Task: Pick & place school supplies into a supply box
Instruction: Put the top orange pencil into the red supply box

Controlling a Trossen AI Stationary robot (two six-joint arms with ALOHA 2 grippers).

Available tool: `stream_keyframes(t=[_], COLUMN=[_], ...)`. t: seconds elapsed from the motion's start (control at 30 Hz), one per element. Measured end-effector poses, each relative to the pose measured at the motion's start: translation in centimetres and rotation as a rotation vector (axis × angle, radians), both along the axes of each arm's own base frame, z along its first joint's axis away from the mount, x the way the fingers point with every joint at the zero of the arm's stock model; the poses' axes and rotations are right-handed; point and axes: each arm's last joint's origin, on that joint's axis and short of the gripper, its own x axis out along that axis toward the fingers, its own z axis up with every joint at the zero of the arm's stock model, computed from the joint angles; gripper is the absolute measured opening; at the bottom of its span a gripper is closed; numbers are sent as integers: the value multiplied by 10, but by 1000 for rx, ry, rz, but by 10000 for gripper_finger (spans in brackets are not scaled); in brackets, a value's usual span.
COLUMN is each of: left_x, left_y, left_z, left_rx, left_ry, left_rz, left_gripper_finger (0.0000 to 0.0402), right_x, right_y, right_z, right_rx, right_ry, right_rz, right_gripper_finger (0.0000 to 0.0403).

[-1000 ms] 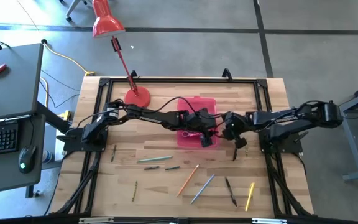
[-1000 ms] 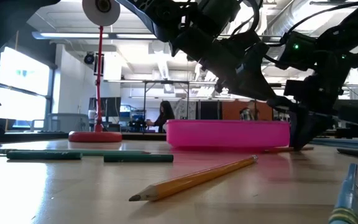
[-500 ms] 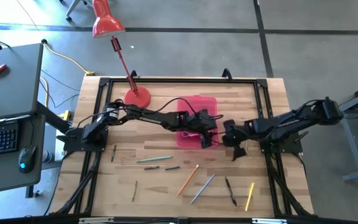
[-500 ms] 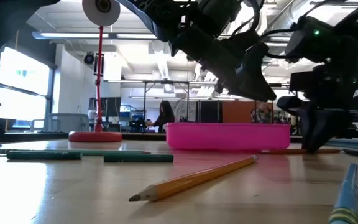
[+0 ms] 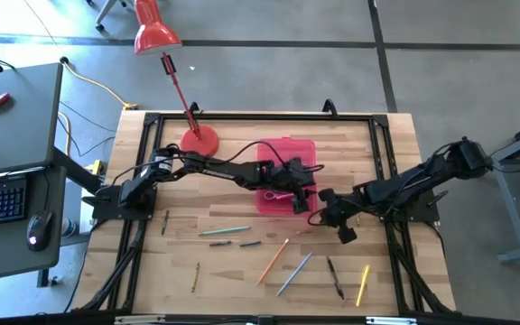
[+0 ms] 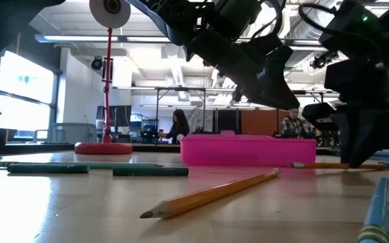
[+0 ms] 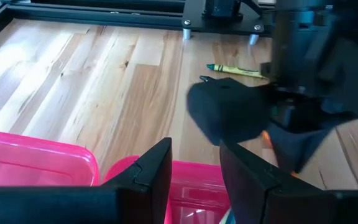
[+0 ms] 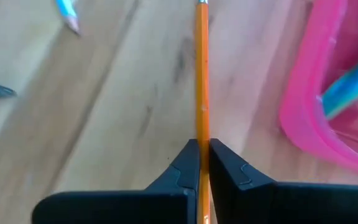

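Observation:
The pink supply box [image 5: 285, 176] lies open on the table's middle, with a teal pencil [image 8: 348, 87] inside it. My left gripper [image 7: 194, 168] hovers open and empty above the box's near right part [image 5: 301, 194]. My right gripper [image 5: 330, 217] is just off the box's near right corner, low over the table, shut on an orange pencil [image 8: 202, 74]. Other supplies lie flat nearer the near edge: green pencils [image 5: 224, 232], an orange pencil [image 5: 273, 260], a bluish pencil [image 5: 294, 273], a dark pen [image 5: 335, 277] and a yellow pencil [image 5: 363, 284]. My right gripper pinches the orange pencil's shaft [image 8: 202, 134] between its two fingers. The fingers come from the table's right, slanting down, and the pencil runs on past their ends toward the table's left. It lies level, close over the wood [image 6: 336, 165]; whether it touches the table, I cannot tell.
The red lamp base [image 5: 199, 142] stands at the far left of the table, with its stem leaning out over the far edge. A yellow-green crayon [image 7: 235, 70] lies beyond the right gripper. Bare wood shows to the right of the box and along the far edge.
My right gripper has moved from beside the box's right side toward the near edge, and the arm has swung with it. It stays shut on the orange pencil, which has gone along, away from the box.

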Motion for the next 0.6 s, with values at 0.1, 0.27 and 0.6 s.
stream_keyframes(t=[0.1,0.27,0.6], left_x=[0,0,-26], left_y=[-1,-2,4], left_z=[0,0,56], left_rx=[-15,-36,123], left_ry=[-2,-2,17], left_rz=[7,-30,7], left_gripper_finger=[166,166,166], right_x=[0,2,13], right_y=[7,20,35], right_z=[1,5,24], right_rx=[9,-30,-101], right_ry=[-15,-107,-250], right_rz=[2,7,-64], right_gripper_finger=[6,4,2])
